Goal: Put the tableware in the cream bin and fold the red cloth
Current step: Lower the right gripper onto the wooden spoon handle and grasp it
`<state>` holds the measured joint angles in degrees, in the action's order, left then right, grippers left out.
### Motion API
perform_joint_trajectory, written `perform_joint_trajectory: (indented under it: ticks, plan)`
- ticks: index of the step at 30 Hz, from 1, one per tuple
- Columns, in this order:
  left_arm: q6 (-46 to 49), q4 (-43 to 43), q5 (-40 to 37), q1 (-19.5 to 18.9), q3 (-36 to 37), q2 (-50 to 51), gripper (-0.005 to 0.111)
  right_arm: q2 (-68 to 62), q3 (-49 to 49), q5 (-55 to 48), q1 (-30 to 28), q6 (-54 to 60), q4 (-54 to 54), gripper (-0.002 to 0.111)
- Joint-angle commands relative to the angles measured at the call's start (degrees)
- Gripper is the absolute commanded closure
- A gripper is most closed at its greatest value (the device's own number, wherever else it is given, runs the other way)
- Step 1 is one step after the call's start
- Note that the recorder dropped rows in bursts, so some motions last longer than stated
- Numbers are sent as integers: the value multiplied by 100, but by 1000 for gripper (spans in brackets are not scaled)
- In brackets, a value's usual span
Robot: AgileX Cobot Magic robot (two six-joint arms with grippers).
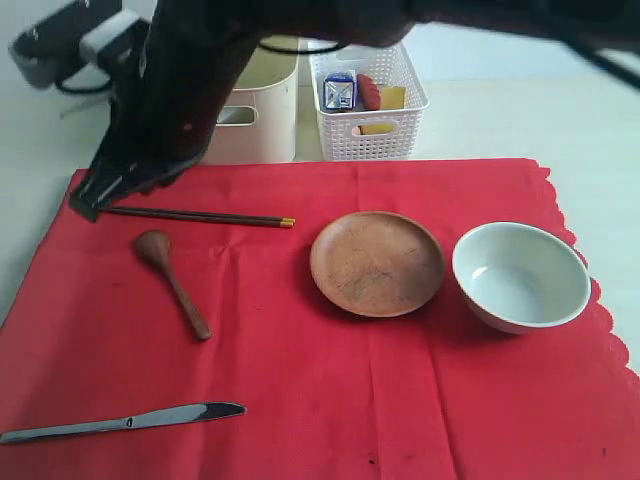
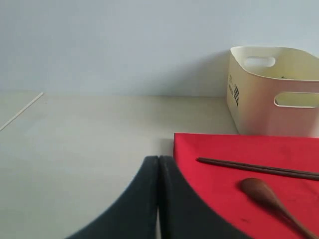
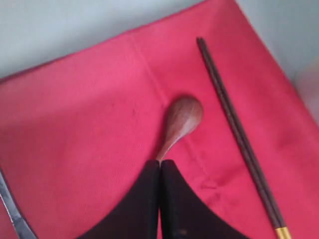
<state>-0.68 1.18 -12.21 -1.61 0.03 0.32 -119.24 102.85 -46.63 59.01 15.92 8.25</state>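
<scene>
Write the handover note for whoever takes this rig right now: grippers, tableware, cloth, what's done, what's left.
Left gripper: shut, empty, over the table beside the red cloth.
Right gripper: shut, nothing visibly held, above the cloth at the wooden spoon handle.
On the cloth: chopsticks, spoon, knife, plate, bowl.
Cream bin: behind the cloth, inside not visible.
Done: nothing that shows.
Left: all five into the bin, then fold the flat cloth.
</scene>
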Motion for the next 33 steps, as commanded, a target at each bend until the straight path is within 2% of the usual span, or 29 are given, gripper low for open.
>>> perform_joint_trajectory:
  ticks: [1, 5, 8, 13, 17, 23, 26, 29, 30, 32, 33]
  plan:
    - [19, -12, 13, -11, -3, -32, 107, -492, -27, 24, 257, -508, -559, 108]
    - [19, -12, 13, -11, -3, -32, 107, -901, -27, 251, 366, -756, -586, 105]
    - [19, -12, 13, -11, -3, -32, 107, -1153, -27, 460, 366, -839, -606, 93]
    - [19, -12, 13, -11, -3, -32, 107, -1411, -16, 629, 366, -1059, -700, 66]
    - [19, -12, 13, -11, -3, -32, 107, -1555, -16, 794, 366, -949, -825, 59]
    - [19, -12, 13, -11, -3, -32, 107, -1777, -16, 970, 354, -972, -1116, 60]
    - [19, -12, 13, -11, -3, -32, 107, -1792, -16, 970, 354, -972, -1166, 66]
    - [19, -12, 13, -11, -3, -32, 107, -1792, -16, 970, 354, -972, -1206, 81]
    - [19, -12, 13, -11, -3, -32, 107, -1801, -16, 955, 354, -972, -1327, 91]
    - [19, -12, 13, -11, -3, -32, 107, -1801, -16, 901, 354, -972, -1465, 103]
    - [19, -12, 13, -11, -3, -32, 107, -1801, -16, 893, 354, -985, -1491, 107]
